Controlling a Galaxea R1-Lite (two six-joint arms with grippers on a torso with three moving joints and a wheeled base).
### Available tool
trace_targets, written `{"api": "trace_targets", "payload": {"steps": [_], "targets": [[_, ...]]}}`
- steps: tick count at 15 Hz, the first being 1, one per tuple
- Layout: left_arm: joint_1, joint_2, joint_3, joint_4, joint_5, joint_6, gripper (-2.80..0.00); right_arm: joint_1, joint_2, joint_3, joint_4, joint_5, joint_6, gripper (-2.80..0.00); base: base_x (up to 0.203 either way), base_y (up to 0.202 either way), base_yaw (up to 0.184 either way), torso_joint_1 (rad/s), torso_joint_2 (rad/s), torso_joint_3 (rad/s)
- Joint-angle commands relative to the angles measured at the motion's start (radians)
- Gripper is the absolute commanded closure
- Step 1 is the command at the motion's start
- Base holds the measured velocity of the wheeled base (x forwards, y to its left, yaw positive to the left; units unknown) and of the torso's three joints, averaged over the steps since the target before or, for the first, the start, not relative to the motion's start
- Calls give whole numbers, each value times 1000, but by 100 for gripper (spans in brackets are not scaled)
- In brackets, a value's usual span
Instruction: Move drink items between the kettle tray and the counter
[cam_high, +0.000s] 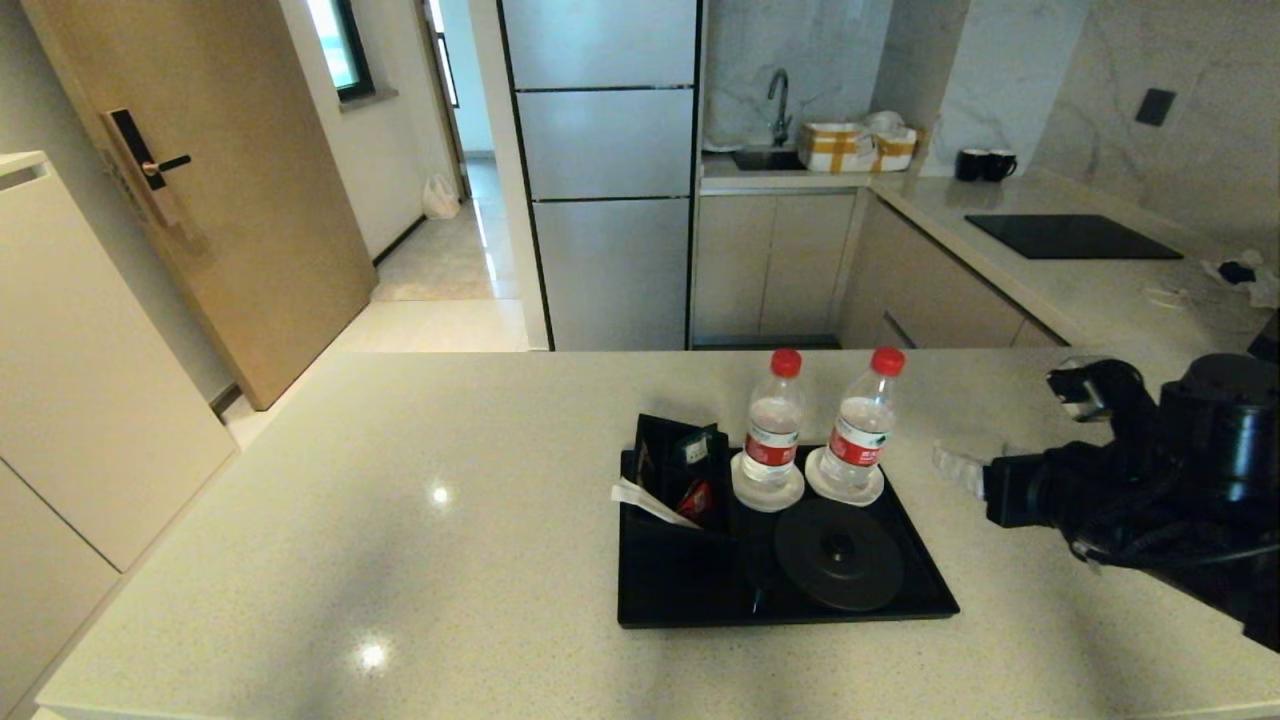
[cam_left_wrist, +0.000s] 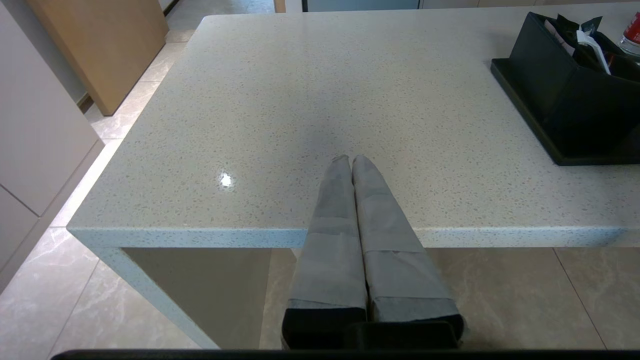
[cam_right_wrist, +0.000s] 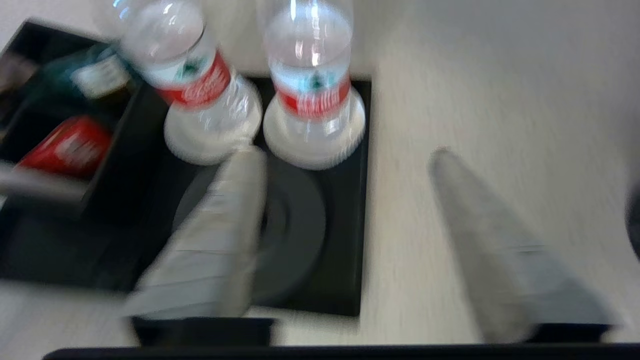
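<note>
The wide, light beige speckled stone counter stands before a grey refrigerator and a wooden door. On it lies the flat black rectangular tray, carrying two clear red-capped water bottles on white coasters at its 12 o'clock edge. The right tool hovers at the tray's 3 o'clock, fingers apart, empty. The left tool is closed over the counter's near edge.

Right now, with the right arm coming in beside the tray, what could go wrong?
1. The two bottles stand close together on coasters; reaching for the nearer one may tip its neighbour.
2. The right gripper, jaws open, straddles the tray edge; a low approach could catch the rim and shift the tray.
3. The kettle base is empty, with the kettle on the counter at the right.
</note>
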Motion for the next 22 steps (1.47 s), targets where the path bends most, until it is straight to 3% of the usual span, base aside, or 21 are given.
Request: {"api": "trace_targets", "payload": {"steps": [1, 4, 6, 9, 11, 14, 17, 20, 22], "targets": [[0, 0, 0, 0, 1, 0, 0, -7, -172, 72, 25, 3, 9, 0, 0, 0, 0, 0, 0, 0], [0, 0, 0, 0, 1, 0, 0, -18, -258, 115, 113, 31, 20, 0, 0, 0, 0, 0, 0, 0], [1, 0, 0, 0, 1, 0, 0, -91, -438, 101, 285, 128, 21, 0, 0, 0, 0, 0, 0, 0], [2, 0, 0, 0, 1, 0, 0, -404, -622, 58, 537, 327, 21, 0, 0, 0, 0, 0, 0, 0], [1, 0, 0, 0, 1, 0, 0, -519, -641, 39, 654, 437, 18, 0, 0, 0, 0, 0, 0, 0], [0, 0, 0, 0, 1, 0, 0, -754, -644, 35, 703, 539, -7, 0, 0, 0, 0, 0, 0, 0], [2, 0, 0, 0, 1, 0, 0, -924, -596, 28, 747, 597, -35, 0, 0, 0, 0, 0, 0, 0], [0, 0, 0, 0, 1, 0, 0, -997, -484, 12, 752, 618, -42, 0, 0, 0, 0, 0, 0, 0], [0, 0, 0, 0, 1, 0, 0, -1021, -412, 5, 748, 689, -44, 0, 0, 0, 0, 0, 0, 0]]}}
